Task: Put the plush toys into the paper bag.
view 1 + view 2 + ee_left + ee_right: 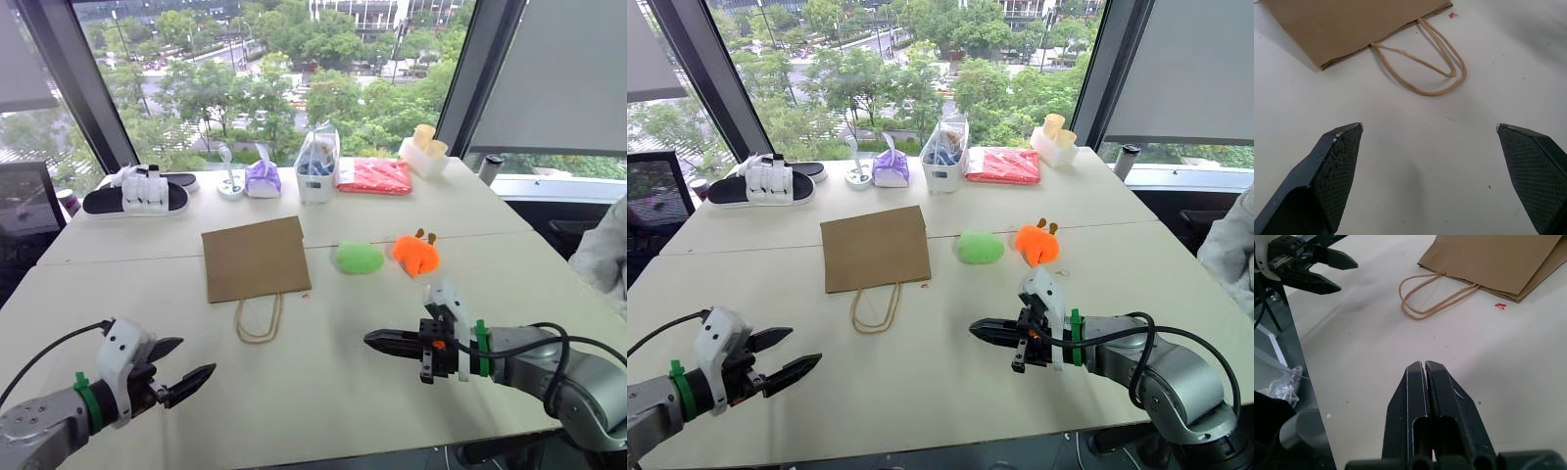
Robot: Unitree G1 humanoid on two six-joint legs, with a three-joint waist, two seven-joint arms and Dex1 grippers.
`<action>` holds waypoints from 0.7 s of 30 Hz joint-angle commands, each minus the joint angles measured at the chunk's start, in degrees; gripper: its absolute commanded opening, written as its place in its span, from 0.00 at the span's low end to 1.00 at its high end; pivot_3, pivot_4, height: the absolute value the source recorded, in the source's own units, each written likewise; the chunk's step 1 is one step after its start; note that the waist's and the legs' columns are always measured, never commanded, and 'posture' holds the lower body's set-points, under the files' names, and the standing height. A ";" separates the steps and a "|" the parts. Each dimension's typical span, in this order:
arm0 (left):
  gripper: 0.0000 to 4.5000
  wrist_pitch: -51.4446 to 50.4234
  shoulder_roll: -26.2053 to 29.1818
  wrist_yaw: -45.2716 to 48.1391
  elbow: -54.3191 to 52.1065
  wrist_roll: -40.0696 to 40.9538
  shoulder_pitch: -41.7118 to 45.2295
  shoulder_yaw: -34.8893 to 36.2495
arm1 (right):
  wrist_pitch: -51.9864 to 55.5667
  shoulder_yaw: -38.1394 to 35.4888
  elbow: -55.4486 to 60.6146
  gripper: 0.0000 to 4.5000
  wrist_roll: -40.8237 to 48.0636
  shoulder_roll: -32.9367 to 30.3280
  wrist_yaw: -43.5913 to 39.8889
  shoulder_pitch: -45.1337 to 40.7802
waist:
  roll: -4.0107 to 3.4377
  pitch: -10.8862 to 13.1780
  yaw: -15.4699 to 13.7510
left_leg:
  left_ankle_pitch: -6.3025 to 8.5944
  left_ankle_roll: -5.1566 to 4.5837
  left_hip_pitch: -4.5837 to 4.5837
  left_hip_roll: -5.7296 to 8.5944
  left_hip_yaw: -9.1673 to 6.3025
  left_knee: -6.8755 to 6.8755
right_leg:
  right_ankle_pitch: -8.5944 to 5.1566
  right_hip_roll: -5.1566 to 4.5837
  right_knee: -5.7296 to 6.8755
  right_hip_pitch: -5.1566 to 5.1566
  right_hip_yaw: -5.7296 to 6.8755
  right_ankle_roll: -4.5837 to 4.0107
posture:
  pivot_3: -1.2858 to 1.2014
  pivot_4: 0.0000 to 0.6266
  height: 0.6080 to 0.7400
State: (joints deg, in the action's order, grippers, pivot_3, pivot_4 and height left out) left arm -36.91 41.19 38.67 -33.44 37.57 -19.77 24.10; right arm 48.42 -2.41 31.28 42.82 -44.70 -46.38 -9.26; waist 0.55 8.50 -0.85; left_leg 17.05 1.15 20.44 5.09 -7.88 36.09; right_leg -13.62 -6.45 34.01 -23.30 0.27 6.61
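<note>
A flat brown kraft paper bag (255,258) lies on the white table (323,392) just left of the centre of the left eye view, its tan twisted-paper loop handles (259,319) trailing toward the lower edge of the frame. To the right of the bag, near the middle of the frame, rests the light green rounded plush toy (359,258), and just beside it, further right, the bright orange plush toy with small brown stubs (416,253); the two toys sit near each other, both apart from the bag.

In the lower left of the frame the left gripper (181,367) hovers over bare table with its two black fingers spread wide and nothing between them. In the lower right the right gripper (377,340) points toward the frame's centre, its fingers pressed together and holding nothing; the right wrist view shows them meeting with no gap.

Along the upper part of the frame, by the window, stand a black and white sandal (137,196), a purple pouch (263,178), a clear plastic bag (317,166), a red packet (375,175) and a small white box holding yellow cups (424,152).

A tiny red speck (1452,15) lies on the table by the bag's corner.
</note>
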 commanded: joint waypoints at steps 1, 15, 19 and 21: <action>1.00 1.07 -0.42 -0.19 -0.22 0.07 0.28 1.79 | -1.05 -0.14 2.04 0.01 0.11 0.37 0.27 -0.33 | 0.00 0.00 0.00 | 0.00 0.00 0.00 0.00 0.00 0.00 | 0.00 0.00 0.00 0.00 0.00 0.00 | 0.52 0.24 1.00; 1.00 9.48 3.77 4.24 6.88 -8.24 2.92 -0.19 | -1.50 2.07 1.79 0.01 -0.84 1.83 1.65 -1.45 | 0.00 0.00 -0.06 | 0.00 0.00 -0.01 -0.01 -0.01 0.00 | 0.00 0.02 0.01 0.00 0.01 0.00 | 0.52 0.24 1.00; 1.00 23.91 9.02 8.81 20.78 -19.90 10.98 -7.39 | -4.66 10.72 -0.19 0.01 -7.68 5.97 3.35 -6.29 | -0.02 0.00 0.03 | -0.02 0.02 -0.04 -0.02 -0.02 0.00 | -0.01 0.04 0.03 0.00 0.03 -0.03 | 0.52 0.24 1.00; 1.00 31.66 10.68 11.67 28.57 -25.26 17.21 -12.69 | -6.84 15.08 -2.38 0.01 -10.45 11.43 5.47 -7.97 | 0.03 -0.04 0.11 | -0.02 0.03 -0.06 -0.01 -0.01 -0.02 | 0.00 0.06 0.04 -0.01 0.03 -0.02 | 0.52 0.24 1.00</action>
State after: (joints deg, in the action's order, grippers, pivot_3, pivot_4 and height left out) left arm -11.43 50.96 48.28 -8.64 16.45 -4.75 14.24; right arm 43.91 9.66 29.50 34.34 -35.71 -42.35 -16.31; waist 0.58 8.46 -0.74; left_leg 17.03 1.19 20.37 5.08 -7.90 36.04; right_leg -13.61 -6.30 34.06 -23.33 0.30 6.61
